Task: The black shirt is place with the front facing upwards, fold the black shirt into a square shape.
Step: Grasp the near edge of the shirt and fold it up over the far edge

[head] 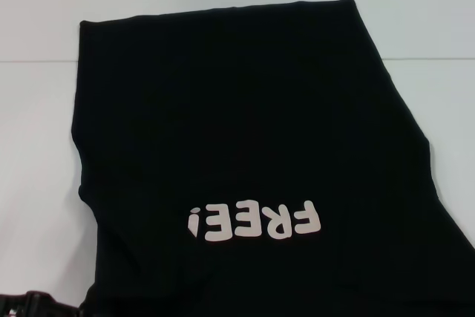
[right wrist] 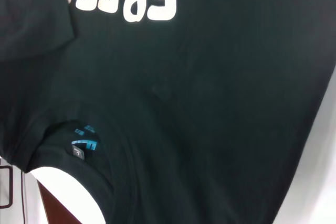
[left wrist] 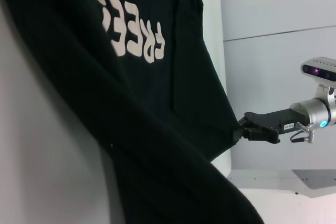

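The black shirt (head: 245,139) lies front up on the white table (head: 37,146), with the white letters "FREE!" (head: 256,220) towards my side. Its near part rises off the table close to the cameras. In the left wrist view the black shirt (left wrist: 157,103) hangs in a taut sheet, and my right gripper (left wrist: 242,131) is shut on its side edge. The right wrist view shows the collar with a small blue label (right wrist: 84,142) below the letters. A dark part of my left arm (head: 26,304) shows at the near left corner, beside the shirt's edge.
Bare white table (head: 430,35) lies on both sides of the shirt and beyond its far hem. A seam (head: 37,60) runs across the table at the back. Past the table's near edge a strip of brown floor (right wrist: 58,208) shows.
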